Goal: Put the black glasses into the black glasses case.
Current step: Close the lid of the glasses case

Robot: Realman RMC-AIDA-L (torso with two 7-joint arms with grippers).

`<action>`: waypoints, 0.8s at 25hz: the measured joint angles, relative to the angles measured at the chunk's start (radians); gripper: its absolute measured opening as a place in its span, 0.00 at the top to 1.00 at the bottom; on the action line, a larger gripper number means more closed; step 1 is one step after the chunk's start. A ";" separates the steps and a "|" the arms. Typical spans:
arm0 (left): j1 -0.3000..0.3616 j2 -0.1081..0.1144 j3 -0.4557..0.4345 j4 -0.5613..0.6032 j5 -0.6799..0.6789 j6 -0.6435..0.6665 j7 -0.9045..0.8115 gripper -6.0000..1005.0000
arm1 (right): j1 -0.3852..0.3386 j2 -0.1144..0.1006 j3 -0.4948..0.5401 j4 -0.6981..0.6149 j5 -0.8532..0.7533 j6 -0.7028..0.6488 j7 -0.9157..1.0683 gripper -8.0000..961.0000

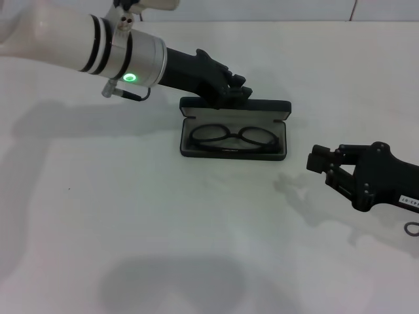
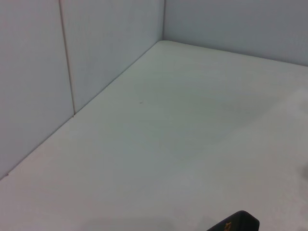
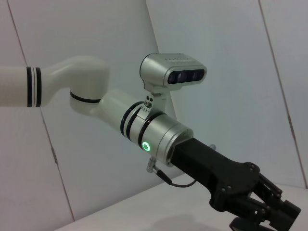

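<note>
- The white surface (image 1: 131, 216) holds everything.
- The black glasses case (image 1: 234, 127) lies open in the middle. Its lid stands up at the 12 o'clock side, so the inside is easy to reach.
- The left pincer (image 1: 237, 91) sits at the lid's top edge, at 12 o'clock from the case, maybe to push it shut. It is partly apart.
- The right pincer (image 1: 319, 161) waits at 4 o'clock from the case, apart, holding nothing.
- The black glasses (image 1: 229, 139) already lie flat inside the case.
</note>
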 joint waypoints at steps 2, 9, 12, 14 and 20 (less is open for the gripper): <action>0.000 -0.002 0.000 0.000 0.000 -0.002 -0.003 0.75 | 0.001 0.000 0.000 0.005 0.000 0.000 -0.001 0.79; -0.007 -0.003 0.001 -0.032 0.009 -0.003 -0.006 0.75 | 0.003 0.002 0.000 0.015 0.000 -0.001 -0.008 0.78; -0.008 -0.004 0.001 -0.036 0.011 -0.003 -0.006 0.77 | 0.003 0.002 -0.002 0.016 0.000 0.001 -0.008 0.78; -0.008 -0.005 0.001 -0.037 0.011 -0.003 -0.006 0.78 | 0.003 0.002 -0.002 0.017 0.000 0.002 -0.008 0.77; -0.008 -0.005 0.000 -0.039 0.012 0.003 -0.011 0.78 | 0.003 0.002 -0.004 0.023 0.000 0.002 -0.009 0.77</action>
